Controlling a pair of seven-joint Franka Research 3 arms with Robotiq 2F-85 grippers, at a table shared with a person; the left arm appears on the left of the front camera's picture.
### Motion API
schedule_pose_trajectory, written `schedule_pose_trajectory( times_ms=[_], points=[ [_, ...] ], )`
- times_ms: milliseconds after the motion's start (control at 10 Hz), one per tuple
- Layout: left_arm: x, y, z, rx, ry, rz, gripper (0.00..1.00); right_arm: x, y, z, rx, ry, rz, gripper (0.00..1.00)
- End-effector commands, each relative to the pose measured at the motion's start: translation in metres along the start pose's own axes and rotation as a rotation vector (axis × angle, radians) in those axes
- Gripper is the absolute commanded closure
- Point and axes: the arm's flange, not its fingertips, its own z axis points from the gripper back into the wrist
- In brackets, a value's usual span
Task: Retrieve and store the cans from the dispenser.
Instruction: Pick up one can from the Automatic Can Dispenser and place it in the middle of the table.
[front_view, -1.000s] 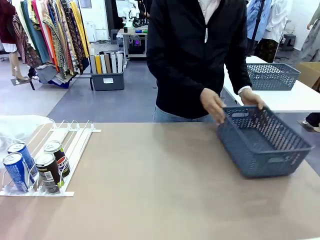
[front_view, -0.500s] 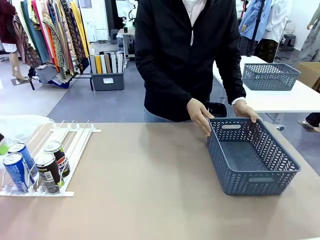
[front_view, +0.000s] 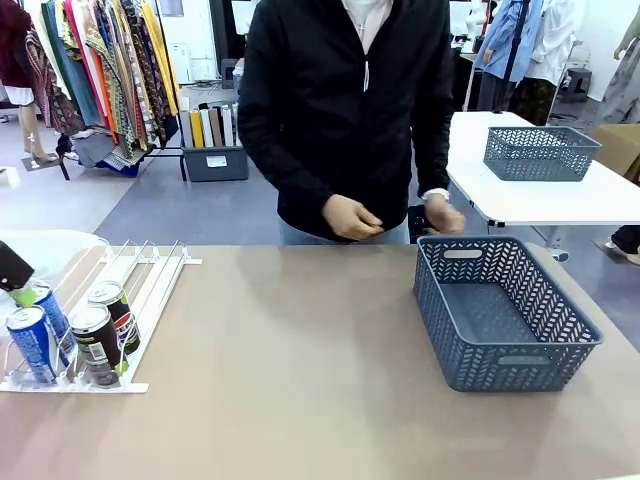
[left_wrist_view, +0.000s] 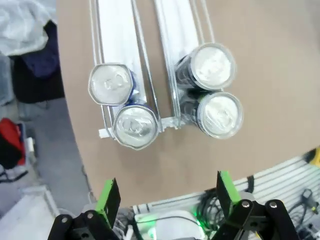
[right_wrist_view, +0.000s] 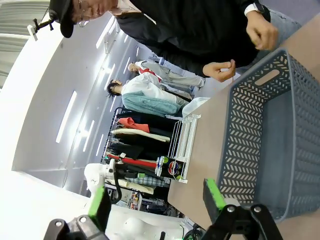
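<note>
- Left gripper (left_wrist_view: 166, 192) was spread wide; slim silver-topped blue can (left_wrist_view: 134, 126) sat just ahead in white plastic rail dispenser (left_wrist_view: 115, 30).
- Can looked rigid, slick, probably heavy; take it mid-body.
- Right gripper (right_wrist_view: 156, 199) was wide, empty.

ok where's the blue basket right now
Front view: the blue basket sits on the table's right side, by the far edge near the person's hand, well away from the dispenser on the left.

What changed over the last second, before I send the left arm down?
The person slid the basket slightly left and squared it up, then let go; both hands are now pulled back off it. The left gripper has come in, open, above the cans. The four cans and the dispenser stayed put.
</note>
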Motion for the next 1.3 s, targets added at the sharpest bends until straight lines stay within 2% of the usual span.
schedule_pose_trajectory(
  times_ms=[0, 200, 500, 800, 1200],
  points=[
    [0.006, 0.008, -0.024, 0.006, 0.018, 0.093, 0.00, 0.001, 0.003, 0.001, 0.005, 0.002, 0.001, 0.00],
    [0.015, 0.015, -0.044, -0.028, 0.048, 0.121, 0.00, 0.001, 0.003, 0.001, 0.005, 0.002, 0.001, 0.00],
    [0.021, 0.022, -0.074, 0.015, 0.125, 0.152, 0.00, 0.001, 0.003, 0.001, 0.005, 0.002, 0.001, 0.00],
    [0.029, 0.022, -0.088, 0.048, 0.090, 0.178, 0.00, 0.001, 0.003, 0.001, 0.005, 0.002, 0.001, 0.00],
    [0.033, 0.024, -0.098, 0.034, 0.123, 0.185, 0.00, 0.001, 0.003, 0.001, 0.005, 0.002, 0.001, 0.00]
  ],
)
